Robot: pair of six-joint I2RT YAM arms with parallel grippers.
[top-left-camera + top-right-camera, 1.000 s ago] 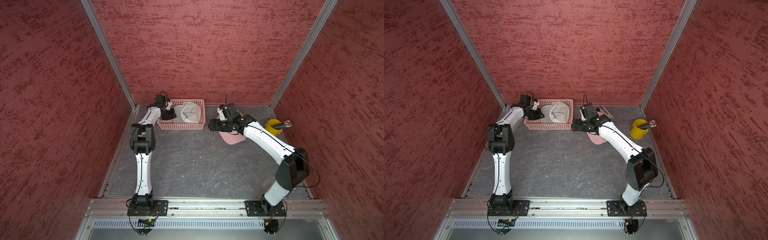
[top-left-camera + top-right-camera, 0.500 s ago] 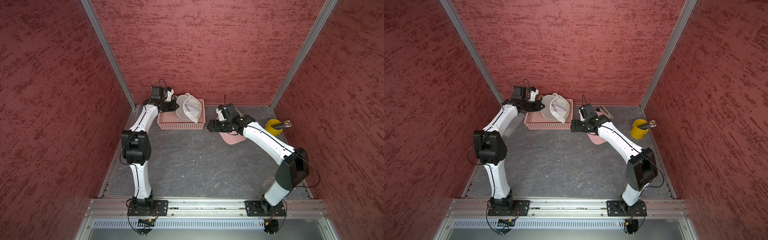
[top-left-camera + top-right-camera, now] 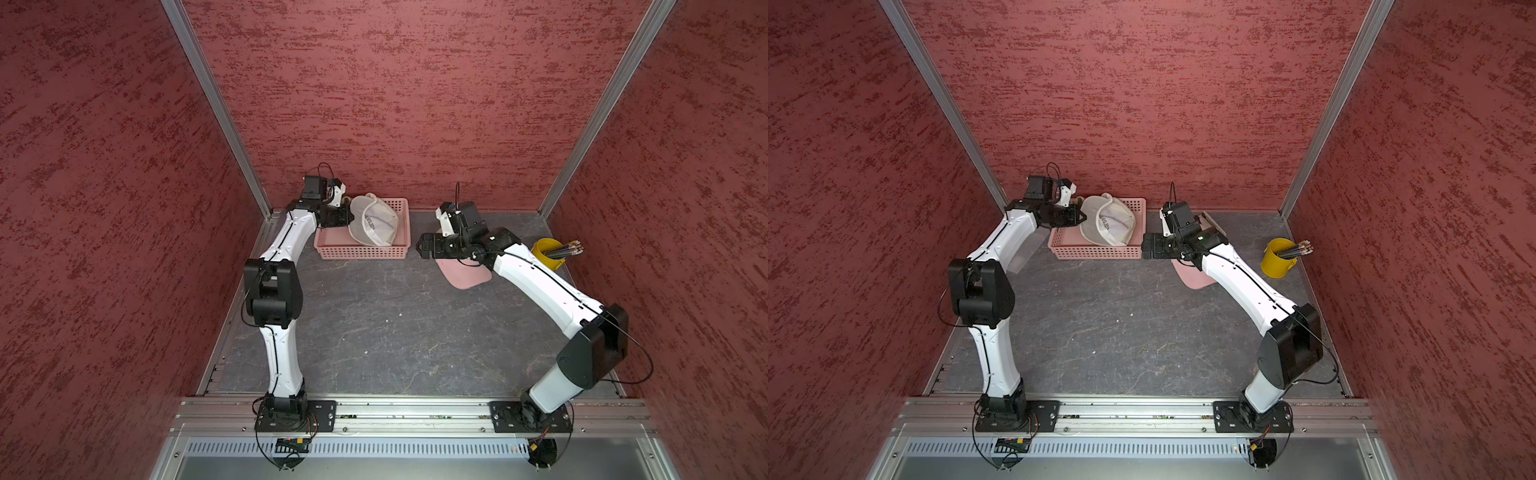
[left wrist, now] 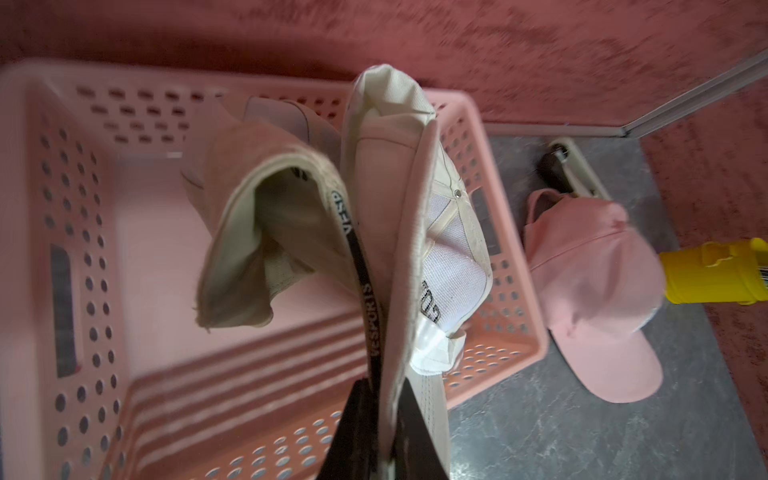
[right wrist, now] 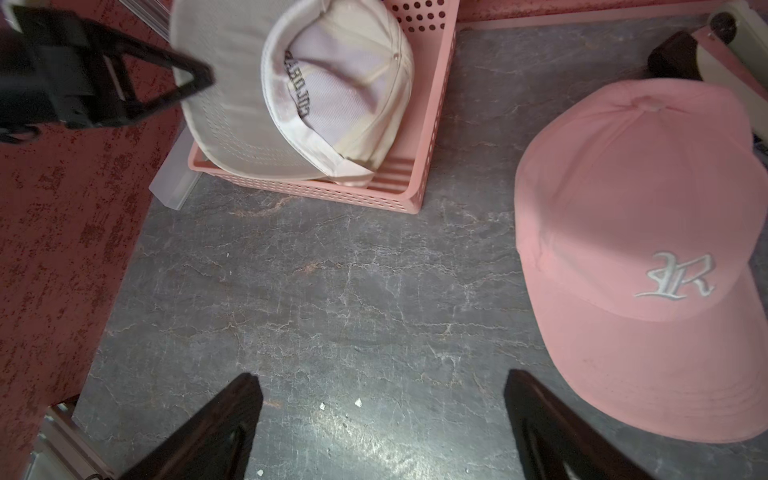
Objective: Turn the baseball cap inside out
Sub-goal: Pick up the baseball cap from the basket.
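**Left wrist view: cream baseball cap (image 4: pixel 407 249) clamped above the pink basket (image 4: pixel 83 166)**

The left gripper (image 4: pixel 384 399) is clenched on the cap's edge. Its dark fingers (image 4: pixel 351 432) pinch the cloth beside a black printed band. In both top views the left arm reaches into the far left corner with its elbow raised and its wrist level. The wrist points right over the basket's left end. The cap hangs crumpled from the grip, lining outward, with its lower edge inside the basket walls. Whether it touches the basket floor I cannot tell.

The right arm rises from the near right base, bends at a high elbow and stretches far and left. The right gripper (image 5: pixel 380 376) hovers over bare grey table (image 3: pixel 395 324), jaws spread wide and empty, level with the basket's near right corner. That corner and the basket's right wall stand between it and the hanging cap.

A pink baseball cap (image 5: pixel 623 208) lies crown up on the table just right of the basket, partly under the right forearm, with a white letter R on its front. A yellow cup of pencils (image 3: pixel 1277 262) stands farther right, near the right wall.
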